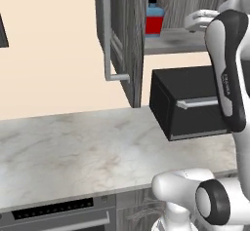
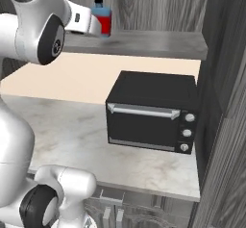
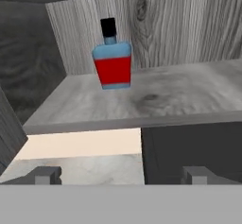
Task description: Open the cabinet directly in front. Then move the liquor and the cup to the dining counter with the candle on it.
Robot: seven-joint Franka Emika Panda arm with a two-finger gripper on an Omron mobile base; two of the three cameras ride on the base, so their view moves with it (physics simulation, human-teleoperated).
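Note:
The cabinet point(image 1: 119, 40) stands open, its left door swung out with the silver bar handle toward me. On its shelf point(image 3: 179, 95) stands the liquor point(image 3: 112, 64), a squarish bottle with a blue top, red label and black cap, near the left back corner. The liquor point(image 1: 154, 20) point(image 2: 102, 18) is upright. My gripper point(image 3: 122, 176) is open, level with the shelf's front edge and a short way back from the bottle, with nothing between its fingers. The cup, the dining counter and the candle are out of view.
A black microwave box point(image 2: 151, 111) point(image 1: 190, 103) sits on the marble counter point(image 1: 73, 147) right under the shelf. The cabinet's right door point(image 2: 226, 126) stands open at the right. My arm's white links rise close in front of both base cameras.

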